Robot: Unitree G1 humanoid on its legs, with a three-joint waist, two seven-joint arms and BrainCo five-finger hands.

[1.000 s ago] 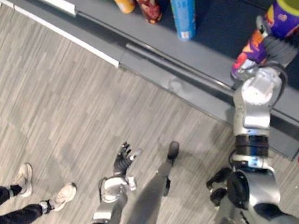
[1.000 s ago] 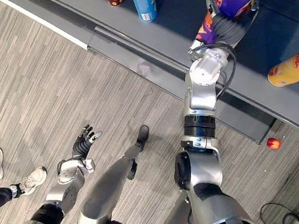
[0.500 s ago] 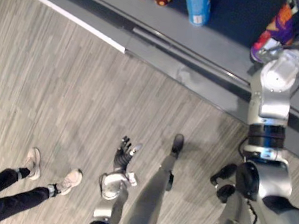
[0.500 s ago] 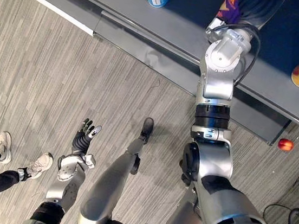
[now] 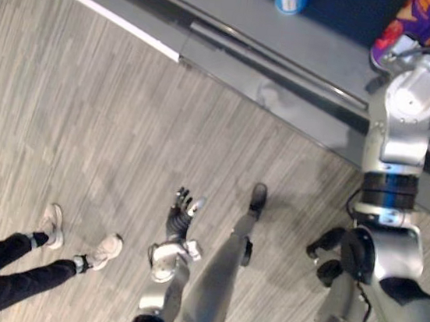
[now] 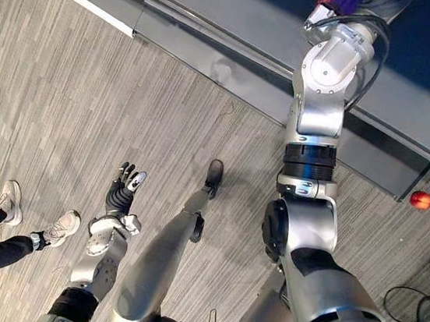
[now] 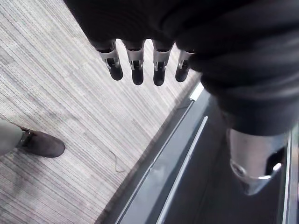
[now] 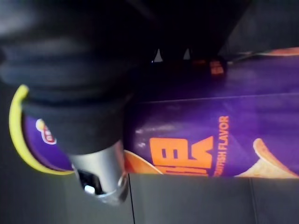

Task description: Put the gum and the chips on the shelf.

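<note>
My right hand (image 8: 96, 168) wraps 1 chips can (image 8: 196, 140) to seat it on the shelf (image 5: 323, 49) (left hand (image 5: 180, 213) spare, fingers straight).

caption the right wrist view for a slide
Right robot hand closed round a purple, yellow-lidded chips can.

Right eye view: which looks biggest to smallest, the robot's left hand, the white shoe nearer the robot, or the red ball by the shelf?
Largest: the left hand and the white shoe look about alike. The hand is held up nearer the camera, so I won't rank them.
Smallest: the red ball, clearly.
</note>
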